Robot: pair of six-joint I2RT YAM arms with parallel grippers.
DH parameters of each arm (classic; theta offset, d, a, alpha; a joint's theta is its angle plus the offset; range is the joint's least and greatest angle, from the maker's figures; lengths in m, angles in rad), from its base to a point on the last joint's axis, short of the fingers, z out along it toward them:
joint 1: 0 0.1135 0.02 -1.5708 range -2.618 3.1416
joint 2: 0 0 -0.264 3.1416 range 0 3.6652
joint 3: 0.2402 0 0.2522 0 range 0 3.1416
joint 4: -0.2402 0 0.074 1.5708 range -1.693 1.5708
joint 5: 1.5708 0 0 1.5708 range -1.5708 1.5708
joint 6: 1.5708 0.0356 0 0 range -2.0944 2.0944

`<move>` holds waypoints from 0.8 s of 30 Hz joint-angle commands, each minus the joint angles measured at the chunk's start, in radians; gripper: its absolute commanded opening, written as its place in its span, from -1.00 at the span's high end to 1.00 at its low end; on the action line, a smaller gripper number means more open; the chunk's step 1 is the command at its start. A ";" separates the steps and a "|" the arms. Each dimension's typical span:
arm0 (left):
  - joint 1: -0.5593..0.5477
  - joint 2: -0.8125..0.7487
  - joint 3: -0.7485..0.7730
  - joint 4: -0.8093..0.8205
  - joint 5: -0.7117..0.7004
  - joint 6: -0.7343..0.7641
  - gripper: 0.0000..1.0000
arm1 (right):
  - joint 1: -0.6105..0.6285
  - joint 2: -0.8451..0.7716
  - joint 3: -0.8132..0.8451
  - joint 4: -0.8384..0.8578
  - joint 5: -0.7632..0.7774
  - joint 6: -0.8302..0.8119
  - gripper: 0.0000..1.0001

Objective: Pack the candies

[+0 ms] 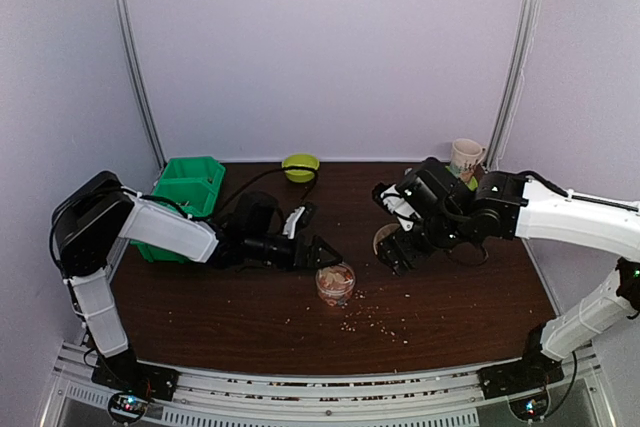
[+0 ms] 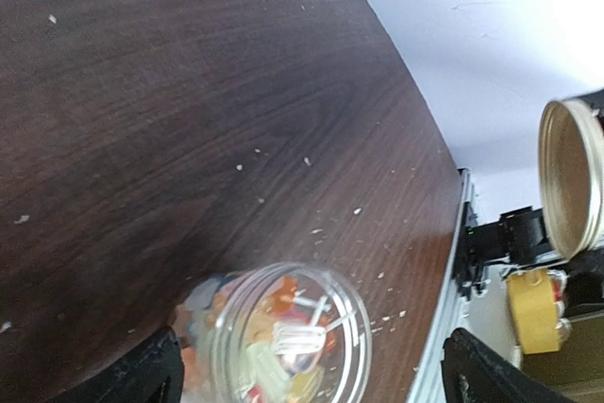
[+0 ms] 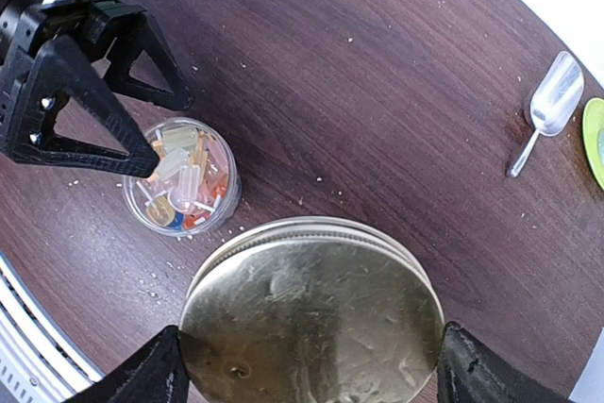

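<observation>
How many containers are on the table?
5: a clear jar of candies front centre, a green bin back left, a yellow-green bowl at the back, a mug and another yellow-green bowl back right. Others may be hidden behind the arms.

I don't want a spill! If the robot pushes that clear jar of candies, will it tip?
Probably not easily: the jar looks squat and stands upright. Its clear wall looks smooth, so it might slide. It is open-topped, so candies could spill if tipped.
</observation>
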 commanded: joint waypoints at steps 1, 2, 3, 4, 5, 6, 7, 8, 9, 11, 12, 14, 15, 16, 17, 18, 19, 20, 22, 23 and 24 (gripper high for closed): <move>0.006 -0.104 -0.103 0.112 -0.113 0.228 -0.96 | -0.005 0.003 0.051 -0.018 0.023 -0.022 -0.75; 0.006 -0.124 -0.127 0.124 -0.129 0.273 -0.96 | -0.005 0.004 0.056 -0.019 0.023 -0.025 -0.75; 0.006 -0.149 -0.151 0.139 -0.143 0.312 -0.96 | -0.005 0.004 0.061 -0.021 0.024 -0.027 -0.75; 0.006 -0.163 -0.172 0.156 -0.154 0.349 -0.96 | -0.006 0.004 0.066 -0.024 0.025 -0.029 -0.75; 0.005 -0.176 -0.196 0.176 -0.162 0.391 -0.96 | -0.006 0.005 0.069 -0.024 0.026 -0.032 -0.75; 0.004 -0.187 -0.217 0.191 -0.168 0.431 -0.96 | -0.006 0.005 0.073 -0.026 0.026 -0.034 -0.75; 0.005 -0.192 -0.237 0.209 -0.174 0.473 -0.96 | -0.007 0.006 0.076 -0.029 0.026 -0.034 -0.75; 0.005 -0.192 -0.257 0.234 -0.175 0.509 -0.96 | -0.007 0.007 0.078 -0.030 0.025 -0.035 -0.75; 0.003 -0.188 -0.276 0.255 -0.172 0.552 -0.96 | -0.006 0.007 0.080 -0.029 0.024 -0.035 -0.75; 0.003 -0.166 -0.305 0.300 -0.160 0.618 -0.96 | -0.005 0.007 0.083 -0.032 0.022 -0.036 -0.75; 0.002 -0.150 -0.319 0.328 -0.143 0.652 -0.96 | -0.006 0.006 0.083 -0.032 0.021 -0.038 -0.75; 0.002 -0.108 -0.338 0.389 -0.106 0.716 -0.96 | -0.006 0.006 0.084 -0.034 0.022 -0.042 -0.75; 0.003 -0.082 -0.343 0.421 -0.087 0.733 -0.96 | -0.006 0.007 0.085 -0.033 0.023 -0.045 -0.75; 0.003 -0.058 -0.344 0.447 -0.062 0.750 -0.96 | -0.006 0.007 0.088 -0.036 0.024 -0.046 -0.75; 0.003 -0.030 -0.340 0.468 -0.033 0.767 -0.96 | -0.006 0.008 0.091 -0.039 0.025 -0.047 -0.75; 0.002 -0.004 -0.333 0.483 -0.010 0.777 -0.96 | -0.006 0.009 0.094 -0.043 0.025 -0.049 -0.75; 0.001 0.021 -0.325 0.499 0.004 0.781 -0.96 | -0.007 0.008 0.098 -0.045 0.026 -0.049 -0.75; -0.001 0.047 -0.313 0.516 0.017 0.783 -0.96 | -0.007 0.009 0.102 -0.049 0.026 -0.050 -0.75; -0.002 0.096 -0.288 0.551 0.035 0.784 -0.96 | -0.005 0.007 0.106 -0.051 0.027 -0.052 -0.75; -0.003 0.119 -0.275 0.565 0.047 0.783 -0.96 | -0.007 0.007 0.108 -0.050 0.026 -0.052 -0.75; -0.004 0.141 -0.266 0.585 0.051 0.782 -0.96 | -0.006 0.007 0.110 -0.051 0.025 -0.054 -0.75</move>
